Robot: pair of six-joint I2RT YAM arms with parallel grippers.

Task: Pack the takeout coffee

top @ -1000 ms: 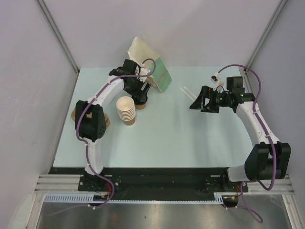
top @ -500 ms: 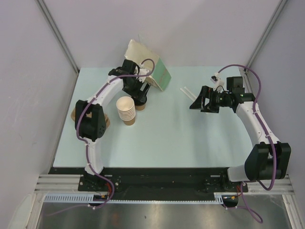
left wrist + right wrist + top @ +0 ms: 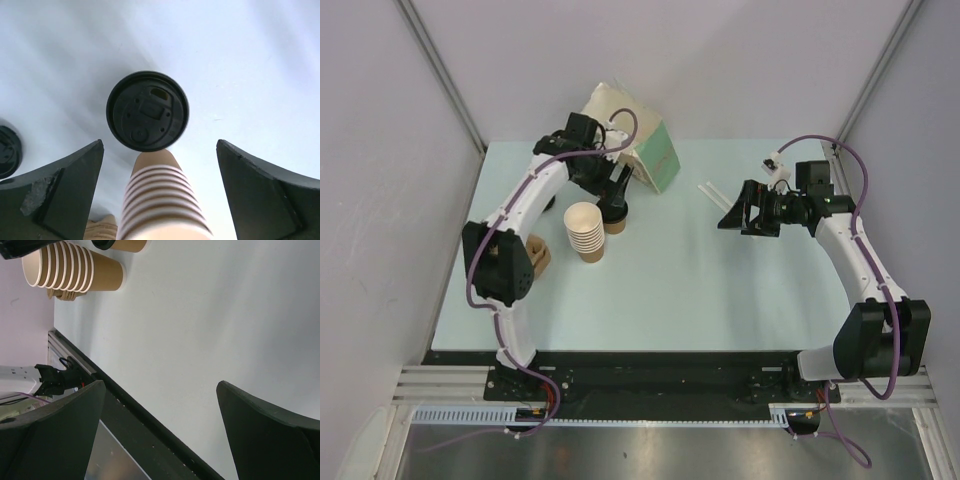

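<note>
Pale blue-green table fills the middle of the room, with plain grey walls on three sides and a shiny metal floor strip at the near edge.

Two arms reach over the table. The left gripper hangs over the takeout coffee, which stands upright near the far left of the table, just beside the stack of cups. In the left wrist view its two fingers are spread wide on either side of the black lid and do not touch it. The right gripper is well apart on the right side, its fingers spread wide too, with nothing between them.

Some things are hard to see. The brown cup carrier is mostly hidden behind the left arm. A second black lid is cut off at the edge of the left wrist view. The stack looks like a blurry striped shape there. The cups in it sit too tight to count for sure.

I count one lidded coffee, one stack of cups, one carrier, one tan and green paper bag at the far edge, and two thin white sticks.
</note>
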